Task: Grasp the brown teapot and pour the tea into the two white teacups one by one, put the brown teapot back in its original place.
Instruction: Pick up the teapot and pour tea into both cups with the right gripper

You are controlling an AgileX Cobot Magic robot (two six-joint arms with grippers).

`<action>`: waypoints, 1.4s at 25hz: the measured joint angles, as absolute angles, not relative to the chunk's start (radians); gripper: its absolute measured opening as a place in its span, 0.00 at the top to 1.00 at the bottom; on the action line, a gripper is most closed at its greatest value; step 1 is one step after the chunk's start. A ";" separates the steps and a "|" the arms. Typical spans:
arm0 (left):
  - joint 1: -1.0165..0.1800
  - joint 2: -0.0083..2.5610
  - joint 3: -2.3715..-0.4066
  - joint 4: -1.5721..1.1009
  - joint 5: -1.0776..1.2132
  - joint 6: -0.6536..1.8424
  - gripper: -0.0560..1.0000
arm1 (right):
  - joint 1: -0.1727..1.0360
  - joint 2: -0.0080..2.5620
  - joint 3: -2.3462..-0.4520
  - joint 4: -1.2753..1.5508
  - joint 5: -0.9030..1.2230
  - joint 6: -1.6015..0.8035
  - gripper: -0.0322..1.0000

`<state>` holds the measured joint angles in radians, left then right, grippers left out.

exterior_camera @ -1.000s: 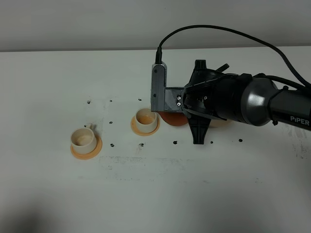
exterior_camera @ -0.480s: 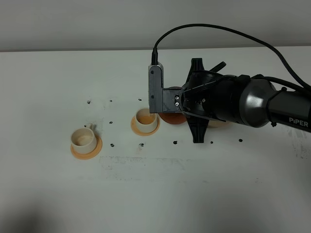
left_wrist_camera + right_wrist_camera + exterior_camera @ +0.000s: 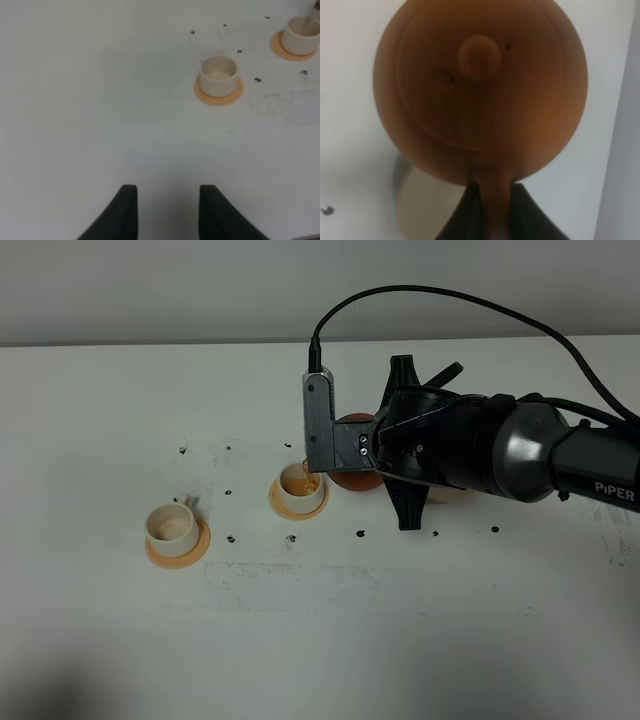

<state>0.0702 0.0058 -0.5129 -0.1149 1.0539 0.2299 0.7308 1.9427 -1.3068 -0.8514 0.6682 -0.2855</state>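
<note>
Seen from above, the right arm stretches in from the right with its wrist rolled sideways. Its right gripper (image 3: 372,455) holds the squat reddish-brown clay teapot (image 3: 352,478) just beside the right-hand cream-white cylindrical teacup (image 3: 300,490). In the left wrist view, the left gripper (image 3: 167,207) hangs over the white table (image 3: 100,100), its fingers narrowly parted and empty. The right wrist view shows black fingers (image 3: 469,216) clamped on the teapot's loop handle (image 3: 491,200).

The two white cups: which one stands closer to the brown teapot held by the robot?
The right-hand cup in the high view, just beside the teapot; the other cup stands apart, further left.
</note>
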 joint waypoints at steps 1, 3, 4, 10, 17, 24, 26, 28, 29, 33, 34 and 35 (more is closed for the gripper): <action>0.070 0.006 -0.513 -0.115 1.054 0.230 0.66 | 0.731 1.943 -1.307 -0.857 0.667 -0.285 0.89; 0.070 0.006 -0.513 -0.115 1.054 0.230 0.66 | 0.731 1.943 -1.307 -0.865 0.664 -0.289 0.89; 0.070 0.006 -0.513 -0.115 1.054 0.230 0.66 | 0.731 1.944 -1.307 -0.866 0.663 -0.291 0.89; 0.070 0.006 -0.513 -0.115 1.054 0.230 0.66 | 0.731 1.962 -1.307 -0.871 0.658 -0.315 0.89; 0.070 0.006 -0.513 -0.115 1.054 0.230 0.66 | 0.731 1.967 -1.307 -0.900 0.651 -0.316 0.89; 0.070 0.006 -0.513 -0.098 1.054 0.230 0.66 | 0.731 1.967 -1.307 -0.931 0.651 -0.319 0.89; 0.070 0.006 -0.513 -0.090 1.054 0.230 0.66 | 0.731 1.967 -1.307 -0.940 0.651 -0.319 0.89; 0.070 0.006 -0.513 -0.088 1.054 0.230 0.66 | 0.731 1.967 -1.307 -0.942 0.651 -0.321 0.89; 0.070 0.006 -0.513 -0.088 1.054 0.230 0.66 | 0.731 1.967 -1.307 -0.945 0.650 -0.323 0.89; 0.070 0.006 -0.513 -0.088 1.054 0.230 0.66 | 0.731 1.967 -1.307 -0.958 0.650 -0.322 0.89; 0.070 0.006 -0.513 -0.088 1.054 0.230 0.66 | 0.731 1.967 -1.307 -0.963 0.650 -0.322 0.89; 0.070 0.006 -0.513 -0.088 1.054 0.230 0.66 | 0.731 1.967 -1.307 -0.968 0.650 -0.322 0.89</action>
<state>0.0702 0.0058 -0.5129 -0.0880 1.0539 0.2299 0.7308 1.9667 -1.3068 -0.9681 0.6502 -0.3224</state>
